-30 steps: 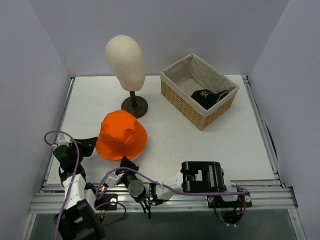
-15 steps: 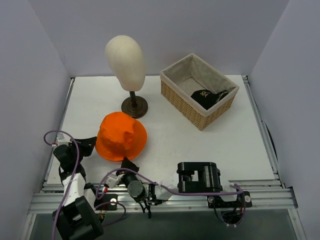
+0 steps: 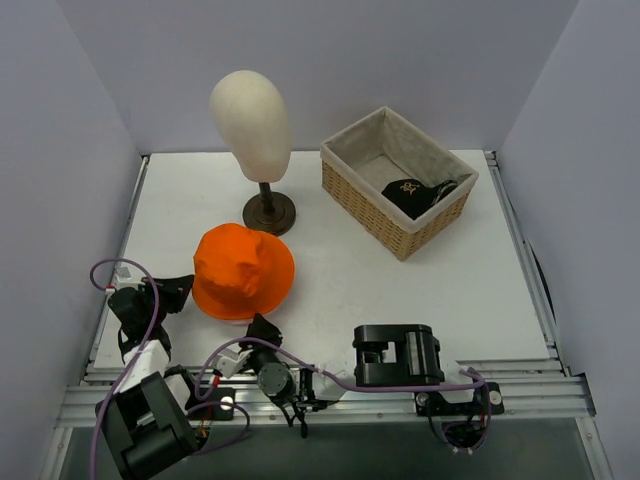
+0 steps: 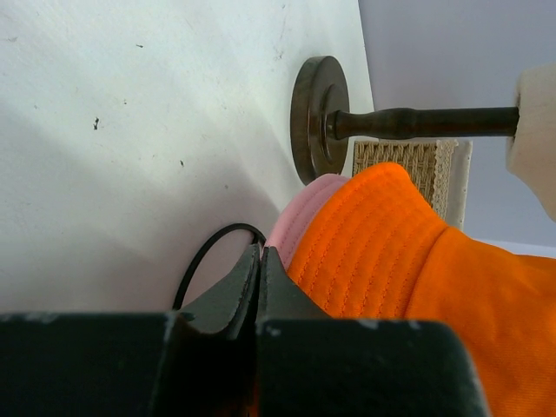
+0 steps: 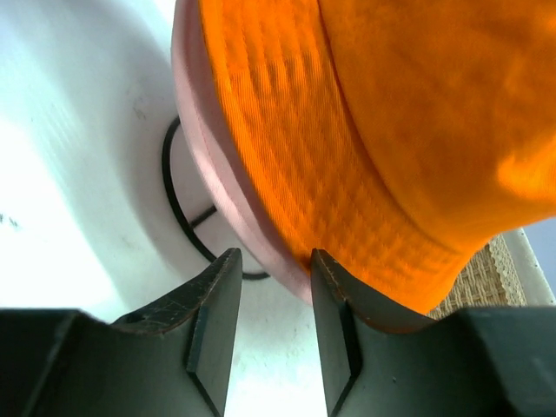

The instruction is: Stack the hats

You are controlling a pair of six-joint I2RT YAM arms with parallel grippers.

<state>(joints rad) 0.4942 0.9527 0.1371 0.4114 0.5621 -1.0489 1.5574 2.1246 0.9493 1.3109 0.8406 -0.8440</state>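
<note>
The orange bucket hat (image 3: 243,272) sits on the pale pink bucket hat, whose brim shows mainly in the wrist views (image 4: 300,213) (image 5: 217,174). The black cap (image 3: 408,195) with a gold emblem lies in the wicker basket (image 3: 360,195). The tan cap is out of view. My left gripper (image 3: 172,290) is shut on the orange hat's brim, its tips (image 4: 261,252) at the pink brim's left edge. My right gripper (image 3: 262,328) is open at the near edge of the hats (image 5: 274,261). The pink brim lies just beyond its tips.
A cream mannequin head (image 3: 250,125) on a dark stand (image 3: 269,212) rises behind the hats. A thin black cord loop (image 5: 174,204) lies on the white table under the pink brim and also shows in the left wrist view (image 4: 195,265). Grey walls close in both sides.
The left arm's lower part has swung left and slightly up. The right gripper has edged slightly right. The orange hat's crown is rumpled differently, with a small peak now.
</note>
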